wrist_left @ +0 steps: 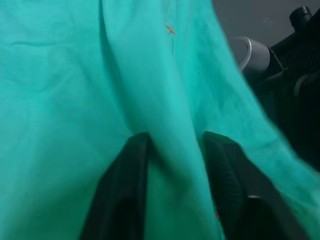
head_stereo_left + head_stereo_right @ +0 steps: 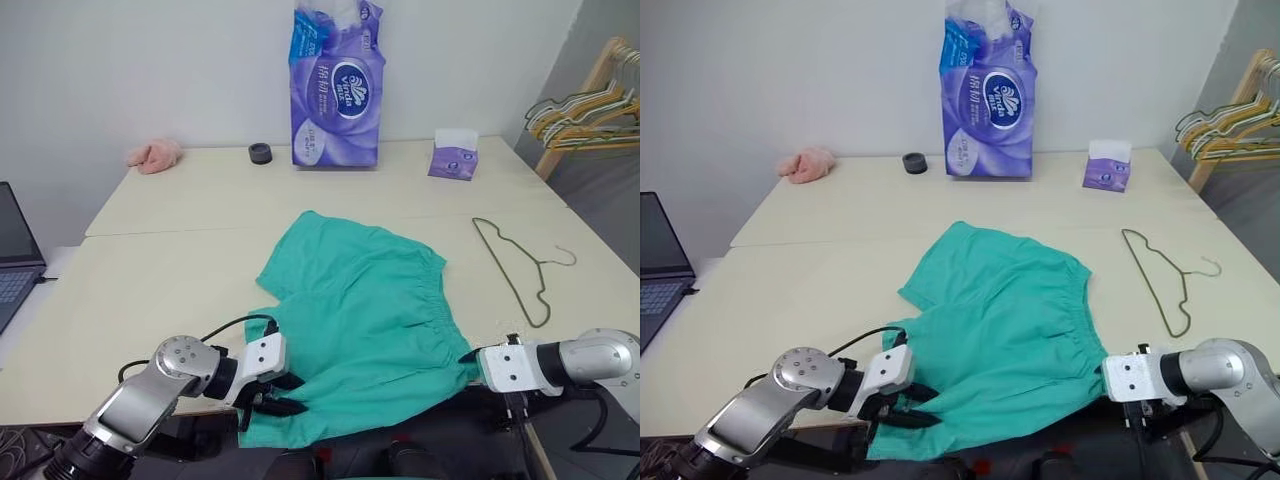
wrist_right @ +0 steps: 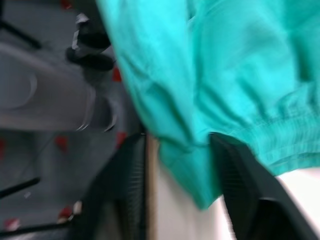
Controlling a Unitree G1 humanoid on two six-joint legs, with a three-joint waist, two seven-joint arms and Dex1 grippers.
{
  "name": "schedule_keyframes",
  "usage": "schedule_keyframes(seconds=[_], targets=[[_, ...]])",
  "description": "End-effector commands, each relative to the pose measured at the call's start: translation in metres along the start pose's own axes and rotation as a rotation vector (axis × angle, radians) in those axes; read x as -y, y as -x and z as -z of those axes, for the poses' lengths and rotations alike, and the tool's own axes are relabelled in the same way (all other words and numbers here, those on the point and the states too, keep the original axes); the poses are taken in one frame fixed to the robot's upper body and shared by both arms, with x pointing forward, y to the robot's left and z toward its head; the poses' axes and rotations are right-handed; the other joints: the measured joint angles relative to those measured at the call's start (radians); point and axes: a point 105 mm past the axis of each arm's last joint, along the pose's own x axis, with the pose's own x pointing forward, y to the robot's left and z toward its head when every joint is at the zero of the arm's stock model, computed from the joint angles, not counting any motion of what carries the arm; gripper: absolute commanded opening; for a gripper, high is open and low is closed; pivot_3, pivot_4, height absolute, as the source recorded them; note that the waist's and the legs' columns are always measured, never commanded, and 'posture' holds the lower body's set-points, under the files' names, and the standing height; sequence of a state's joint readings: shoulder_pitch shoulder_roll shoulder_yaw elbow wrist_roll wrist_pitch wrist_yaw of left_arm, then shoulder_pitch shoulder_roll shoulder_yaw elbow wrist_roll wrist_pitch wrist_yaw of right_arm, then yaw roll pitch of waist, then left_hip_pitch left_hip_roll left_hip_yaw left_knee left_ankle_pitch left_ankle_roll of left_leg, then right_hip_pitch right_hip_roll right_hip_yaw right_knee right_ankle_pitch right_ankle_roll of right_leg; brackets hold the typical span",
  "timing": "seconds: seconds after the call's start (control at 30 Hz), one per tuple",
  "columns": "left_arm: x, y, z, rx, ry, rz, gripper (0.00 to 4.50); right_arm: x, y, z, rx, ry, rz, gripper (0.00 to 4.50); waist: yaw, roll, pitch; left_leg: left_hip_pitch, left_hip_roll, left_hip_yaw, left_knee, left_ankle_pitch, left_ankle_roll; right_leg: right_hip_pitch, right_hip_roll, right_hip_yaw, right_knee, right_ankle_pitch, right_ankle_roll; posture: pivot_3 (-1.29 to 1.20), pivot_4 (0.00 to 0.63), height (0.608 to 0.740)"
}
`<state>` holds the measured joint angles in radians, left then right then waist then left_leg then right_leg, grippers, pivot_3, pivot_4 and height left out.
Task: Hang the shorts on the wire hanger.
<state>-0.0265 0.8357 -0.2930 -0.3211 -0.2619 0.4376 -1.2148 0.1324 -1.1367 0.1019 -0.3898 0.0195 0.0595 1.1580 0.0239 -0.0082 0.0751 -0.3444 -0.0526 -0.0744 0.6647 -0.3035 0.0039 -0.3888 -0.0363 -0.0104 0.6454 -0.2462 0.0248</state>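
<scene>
Left wrist view: left gripper (image 1: 172,150) has its two black fingers (image 1: 125,185) spread apart, a raised fold of the shorts (image 1: 75,90) running up between them; whether the pads press the cloth cannot be told. Right wrist view: right gripper (image 3: 177,150) also stands with fingers parted, the gathered waistband corner of the shorts hanging down between them over the table edge; grip on the cloth cannot be told.

Left eye view: left gripper sits at lower left of frame, at the near hem of the shorts (image 2: 360,320). Right gripper (image 2: 468,357) is at lower right, at the waistband corner. Shorts lie spread on the table (image 2: 160,260), centre of frame, near edge draped over the front edge of the table.

Wire hanger (image 2: 515,270) lies flat on the table, right of the shorts and apart from them, hook toward the right edge of frame.

Far side of table: purple tissue pack (image 2: 337,85) upright at top centre, small purple packet (image 2: 453,155) to its right, black round object (image 2: 261,152) to its left, pink cloth (image 2: 155,155) further left. Laptop (image 2: 15,260) at left edge. Bunched hangers (image 2: 585,110) on a wooden rack, upper right.
</scene>
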Motion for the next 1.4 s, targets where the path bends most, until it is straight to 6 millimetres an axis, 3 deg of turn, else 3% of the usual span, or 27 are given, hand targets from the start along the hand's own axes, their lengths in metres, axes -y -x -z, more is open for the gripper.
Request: schedule_keyframes(seconds=[0.03, 0.1, 0.2, 0.27, 0.33, 0.4, 0.47, 0.77, 1.07, 1.17, 1.4], targets=[[-0.006, 0.009, -0.016, 0.059, -0.023, -0.051, 3.02, 0.019, 0.024, -0.010, 0.040, -0.023, 0.083, 3.64, 0.000, 0.000, 0.000, 0.000, 0.000, 0.000, 0.000, 0.000, 0.000, 0.000, 0.000, 0.000, 0.000, 0.000, 0.000, -0.01, 0.035, 0.740], [-0.014, 0.014, -0.027, 0.115, -0.014, -0.095, 3.67, 0.036, 0.039, -0.012, 0.082, -0.098, 0.179, 4.35, 0.000, 0.000, 0.001, 0.000, 0.000, 0.000, 0.000, 0.000, 0.000, 0.000, 0.000, 0.000, 0.000, 0.000, 0.000, 0.00, 0.036, 0.740], [-0.033, 0.024, -0.054, 0.230, -0.018, -0.193, 4.48, 0.070, 0.067, -0.008, 0.183, -0.276, 0.401, 4.36, 0.000, -0.002, 0.002, 0.000, 0.000, 0.000, 0.001, 0.000, 0.000, 0.000, 0.000, 0.000, 0.000, 0.001, 0.001, 0.00, 0.040, 0.740], [-0.053, 0.029, -0.082, 0.330, -0.053, -0.304, 4.48, 0.091, 0.081, 0.013, 0.206, -0.443, 0.610, 4.36, 0.001, -0.004, 0.002, 0.000, 0.000, 0.000, 0.001, 0.000, 0.000, 0.001, 0.000, 0.000, 0.000, 0.001, 0.001, 0.00, 0.042, 0.740], [-0.062, 0.030, -0.098, 0.371, -0.085, -0.361, 4.48, 0.099, 0.085, 0.035, 0.179, -0.574, 0.732, 4.36, 0.008, -0.005, 0.003, -0.002, 0.000, -0.001, 0.004, 0.000, 0.000, 0.000, 0.000, 0.000, 0.000, 0.002, 0.001, 0.00, 0.043, 0.740], [-0.069, 0.022, -0.115, 0.365, -0.174, -0.390, 4.48, 0.109, 0.087, 0.078, 0.096, -0.808, 0.924, 4.36, 0.005, -0.006, 0.002, -0.002, -0.002, -0.001, 0.004, 0.000, 0.000, 0.000, -0.001, 0.000, 0.000, 0.005, -0.003, -0.01, 0.044, 0.740], [-0.070, 0.016, -0.126, 0.366, -0.228, -0.388, 4.48, 0.113, 0.084, 0.101, 0.058, -0.932, 1.001, 4.36, 0.002, -0.005, 0.002, -0.002, -0.003, 0.000, 0.004, 0.000, 0.000, 0.000, -0.002, 0.002, 0.000, 0.005, -0.003, -0.02, 0.046, 0.740], [-0.068, 0.001, -0.149, 0.374, -0.342, -0.318, 4.48, 0.115, 0.067, 0.151, -0.036, -1.178, 1.037, 4.36, -0.018, 0.000, 0.001, -0.002, -0.002, 0.003, 0.000, 0.001, -0.001, -0.002, -0.002, 0.003, 0.000, 0.004, -0.005, -0.02, 0.050, 0.740], [-0.065, -0.001, -0.149, 0.370, -0.352, -0.301, 4.48, 0.089, 0.036, 0.165, -0.029, -1.391, 0.855, 4.36, -0.026, 0.000, 0.001, 0.000, -0.002, 0.002, 0.000, 0.000, 0.000, 0.000, -0.001, 0.003, 0.000, 0.004, -0.005, -0.02, 0.056, 0.740], [-0.064, -0.002, -0.149, 0.370, -0.355, -0.299, 4.50, 0.080, 0.027, 0.169, -0.037, -1.457, 0.807, 3.53, -0.026, -0.001, 0.001, 0.000, -0.002, 0.002, 0.000, 0.000, 0.000, 0.001, -0.001, 0.002, 0.000, 0.004, -0.005, -0.02, 0.056, 0.740], [-0.066, -0.002, -0.149, 0.372, -0.351, -0.301, 4.50, 0.062, 0.014, 0.181, -0.105, -1.516, 0.769, 1.12, -0.025, -0.013, -0.007, 0.002, -0.002, 0.001, 0.001, 0.000, 0.000, 0.003, 0.000, 0.002, 0.000, 0.004, -0.005, -0.02, 0.054, 0.740]])
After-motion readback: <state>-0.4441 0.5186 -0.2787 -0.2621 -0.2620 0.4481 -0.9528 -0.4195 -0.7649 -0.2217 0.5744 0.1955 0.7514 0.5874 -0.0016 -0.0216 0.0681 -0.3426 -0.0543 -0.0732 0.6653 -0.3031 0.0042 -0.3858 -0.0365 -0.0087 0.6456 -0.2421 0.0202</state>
